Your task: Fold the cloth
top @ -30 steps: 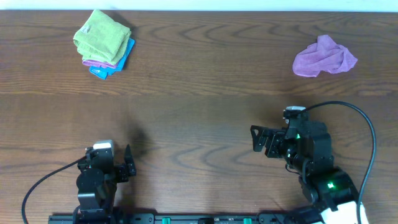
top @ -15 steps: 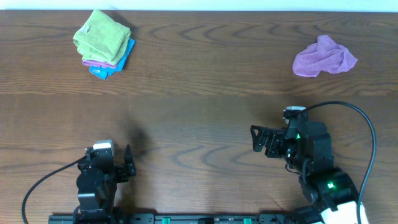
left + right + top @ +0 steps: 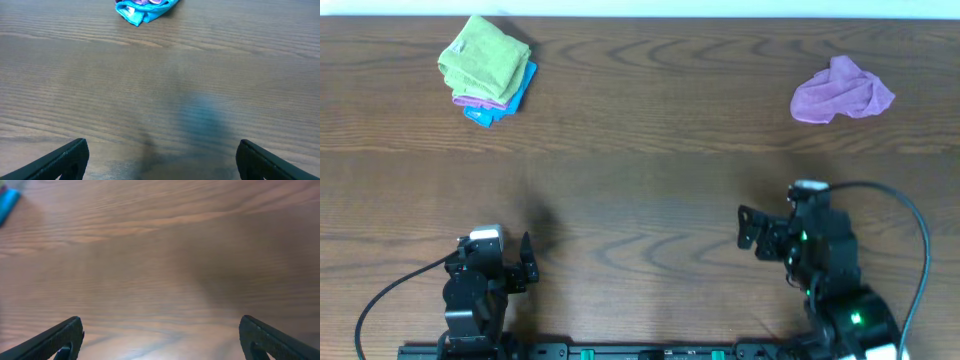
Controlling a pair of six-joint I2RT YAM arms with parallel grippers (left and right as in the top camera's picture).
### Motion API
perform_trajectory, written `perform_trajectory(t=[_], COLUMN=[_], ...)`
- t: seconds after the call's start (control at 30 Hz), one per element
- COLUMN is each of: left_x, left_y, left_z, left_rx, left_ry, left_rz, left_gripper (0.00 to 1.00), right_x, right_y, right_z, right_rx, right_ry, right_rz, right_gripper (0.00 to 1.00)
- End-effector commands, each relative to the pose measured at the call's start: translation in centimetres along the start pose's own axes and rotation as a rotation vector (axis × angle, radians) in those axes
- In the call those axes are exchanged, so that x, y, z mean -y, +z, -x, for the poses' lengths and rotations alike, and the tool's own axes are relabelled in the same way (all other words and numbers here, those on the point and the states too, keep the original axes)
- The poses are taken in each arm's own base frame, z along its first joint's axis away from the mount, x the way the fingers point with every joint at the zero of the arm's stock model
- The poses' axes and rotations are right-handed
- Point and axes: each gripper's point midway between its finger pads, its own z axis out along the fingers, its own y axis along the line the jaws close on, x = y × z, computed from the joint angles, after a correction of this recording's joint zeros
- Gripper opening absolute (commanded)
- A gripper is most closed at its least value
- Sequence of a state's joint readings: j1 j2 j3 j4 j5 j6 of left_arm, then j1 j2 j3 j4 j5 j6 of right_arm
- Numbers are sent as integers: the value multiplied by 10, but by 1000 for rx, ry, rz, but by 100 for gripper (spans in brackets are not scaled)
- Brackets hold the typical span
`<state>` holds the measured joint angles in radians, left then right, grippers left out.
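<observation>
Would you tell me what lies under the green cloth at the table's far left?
A purple layer and a blue cloth peek out beneath the green cloth; their covered parts cannot be seen.

I find no readable text, label, brand or number anywhere in my three views: not on the cloths, the arms or the wooden table.

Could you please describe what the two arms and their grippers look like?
Both are matte black and blocky. The left arm carries a white cap and a thin black cable curving away. The right arm has a matching white top, a looping black cord and small green lights. The left gripper and right gripper show flat, tapered black fingers.
</observation>
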<state>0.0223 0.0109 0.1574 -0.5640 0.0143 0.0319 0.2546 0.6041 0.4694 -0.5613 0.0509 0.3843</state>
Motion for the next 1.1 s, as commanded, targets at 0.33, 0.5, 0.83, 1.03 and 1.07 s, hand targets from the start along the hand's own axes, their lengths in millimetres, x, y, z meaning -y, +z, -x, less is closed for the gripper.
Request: perform_trajectory(t=[0.33,0.5,0.83,1.03,1.07], left_x=[-3,-3,-3,-3,-3], left_y=[1,1,1,1,1], left_z=[-2,-2,-2,-2,-2], left_rx=[-2,-2,-2,-2,-2], left_ry=[17,17,17,17,17], left_rz=[17,16,17,16,16], left_gripper=[95,95,95,95,95], right_x=[57,76,89,89,89], right_y=[-9,-11,-6,-6,-6], right_z=[-26,-38,-59,-58,-58], right_rx=[165,149,116,119,119], right_ry=[-224,-200,-173,-174,-174], right_rz=[-142,-211,-246,-246,-246], right_gripper=[99,99,99,99,99])
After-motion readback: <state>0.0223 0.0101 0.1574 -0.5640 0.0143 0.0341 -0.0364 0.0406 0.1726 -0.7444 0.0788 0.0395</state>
